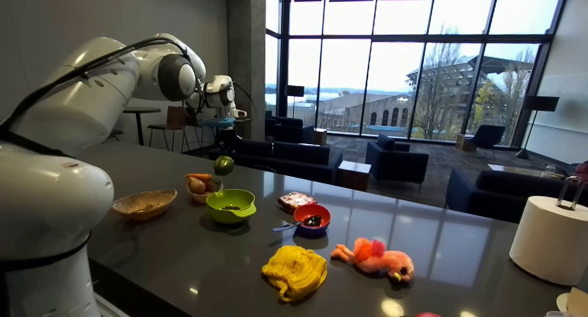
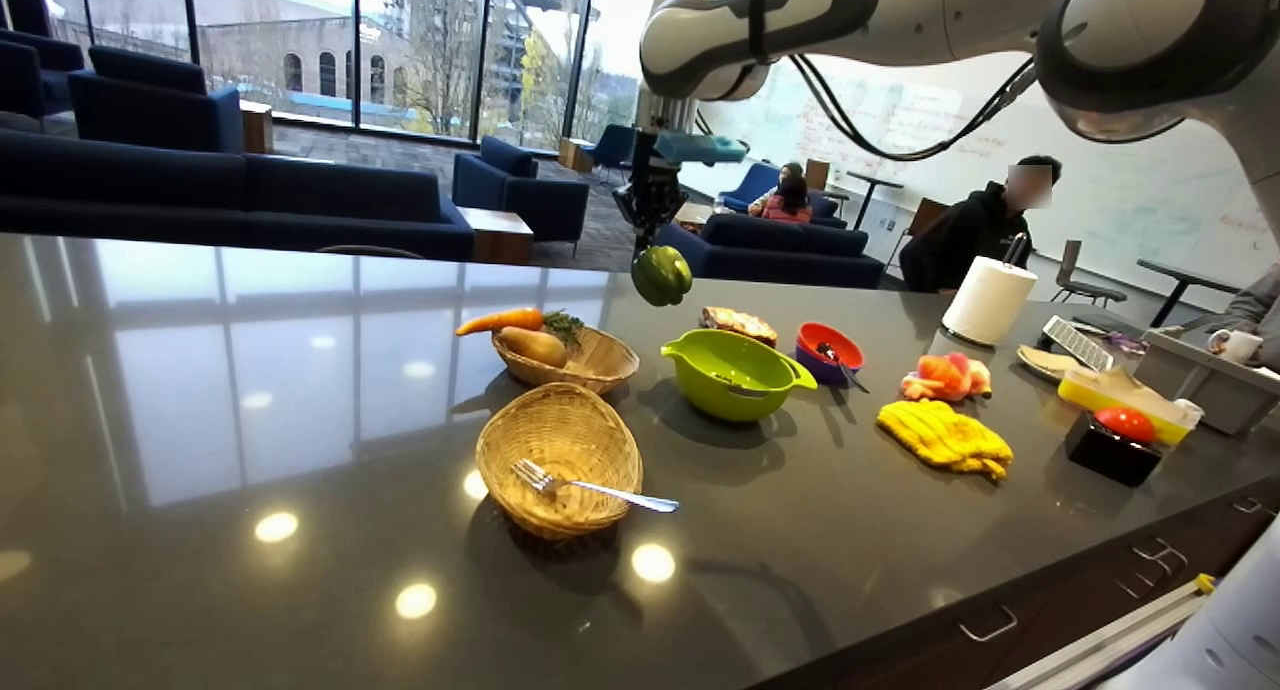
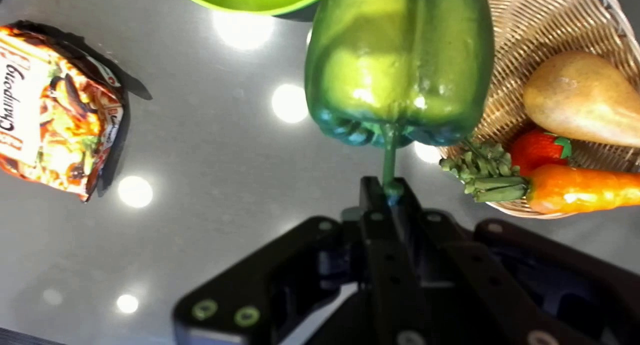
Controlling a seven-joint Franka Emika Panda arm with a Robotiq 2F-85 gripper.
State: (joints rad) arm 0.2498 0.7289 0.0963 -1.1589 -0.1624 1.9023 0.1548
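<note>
Tall windows (image 1: 347, 66) back the glossy table (image 2: 300, 610), and a green pepper (image 2: 661, 275) hangs above it, near the green bowl (image 2: 735, 402) and the basket of produce (image 2: 610, 358). The tool (image 3: 391, 192) is nearly closed, pinching only the pepper's thin stem (image 3: 389, 157); with so little to grip, a jolt could twist the pepper loose or swing it against the bowl

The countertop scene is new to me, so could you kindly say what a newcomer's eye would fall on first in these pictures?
Probably the green bell pepper, hanging in the air above the counter, its stem clamped in the gripper. Next would likely come the bright green bowl on the counter near two wicker baskets, then the yellow knitted cloth lying beside the pink plush toy.
</note>
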